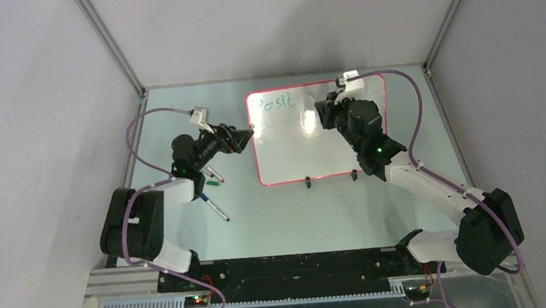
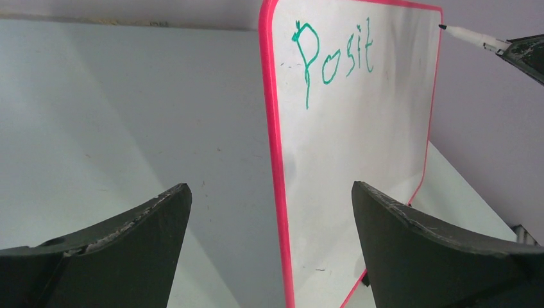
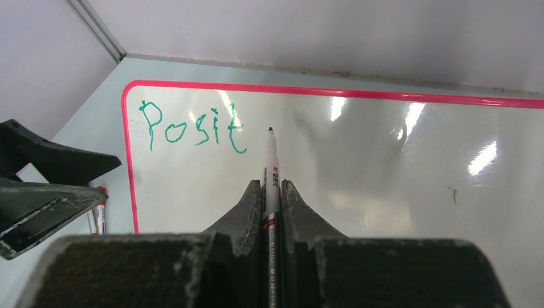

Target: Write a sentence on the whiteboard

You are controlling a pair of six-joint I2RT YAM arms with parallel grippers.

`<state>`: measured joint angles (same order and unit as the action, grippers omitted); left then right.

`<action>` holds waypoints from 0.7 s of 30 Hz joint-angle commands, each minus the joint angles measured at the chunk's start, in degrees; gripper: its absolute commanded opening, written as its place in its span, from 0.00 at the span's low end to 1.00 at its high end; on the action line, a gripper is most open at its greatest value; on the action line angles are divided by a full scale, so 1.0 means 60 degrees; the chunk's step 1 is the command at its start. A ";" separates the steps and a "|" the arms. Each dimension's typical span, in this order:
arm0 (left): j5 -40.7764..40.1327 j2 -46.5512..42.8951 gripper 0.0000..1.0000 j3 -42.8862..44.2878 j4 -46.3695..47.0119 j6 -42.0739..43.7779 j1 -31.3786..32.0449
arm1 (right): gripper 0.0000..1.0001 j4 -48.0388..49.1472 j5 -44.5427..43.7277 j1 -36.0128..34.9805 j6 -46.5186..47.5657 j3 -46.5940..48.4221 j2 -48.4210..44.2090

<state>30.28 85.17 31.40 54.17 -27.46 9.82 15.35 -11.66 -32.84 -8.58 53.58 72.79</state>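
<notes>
Green marker lines make the start of the sentence [image 3: 192, 131]: "Posit", thin and a bit wobbly, with a tall P. It sits in the far left corner of the whiteboard [image 1: 314, 151]. The whiteboard is shiny white with a pink-red rim, and bright spots of light gleam on it. My right hand [image 3: 271, 186] is pressed tight on a white marker [image 3: 270, 160]. Its black tip is just right of the last letter t. I cannot tell if the tip touches the whiteboard. My left hand [image 1: 243, 137] is spread wide at the whiteboard's left rim. Some pens [image 1: 213, 179] lie on the surface left of the whiteboard.
</notes>
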 commanded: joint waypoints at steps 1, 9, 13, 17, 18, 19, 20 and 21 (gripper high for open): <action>0.0846 0.0675 0.99 0.0650 0.0459 -0.0405 -0.0116 | 0.00 0.0444 0.0098 0.0025 -0.0061 -0.0035 -0.0220; 0.2142 0.2137 0.99 0.1074 0.2393 -0.2253 -0.0546 | 0.00 0.0479 0.0151 0.0055 -0.0065 -0.0034 -0.0184; 0.2591 0.2797 0.92 0.1368 0.3107 -0.2959 -0.0582 | 0.00 0.0533 0.0217 0.0021 -0.0057 -0.0025 -0.0155; 0.2895 0.3242 0.80 0.1652 0.3721 -0.3585 -0.0586 | 0.00 0.0597 0.0236 -0.0017 -0.0056 -0.0035 -0.0105; 0.2930 0.3291 0.79 0.1667 0.3814 -0.3733 -0.0587 | 0.00 0.0601 0.0253 -0.0018 -0.0055 -0.0037 -0.0095; 0.3001 0.3364 0.78 0.1725 0.3901 -0.3789 -0.0592 | 0.00 0.0604 0.0249 -0.0019 -0.0060 -0.0031 -0.0093; 0.3034 0.3389 0.77 0.1754 0.3925 -0.3850 -0.0589 | 0.00 0.0604 0.0256 -0.0020 -0.0059 -0.0028 -0.0092; 0.3089 0.3447 0.76 0.1791 0.3947 -0.3891 -0.0586 | 0.00 0.0605 0.0250 -0.0009 -0.0062 -0.0025 -0.0081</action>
<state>45.60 104.92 39.92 71.72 -47.11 6.50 15.68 -10.41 -32.77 -8.58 53.36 72.79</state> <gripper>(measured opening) 0.777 0.136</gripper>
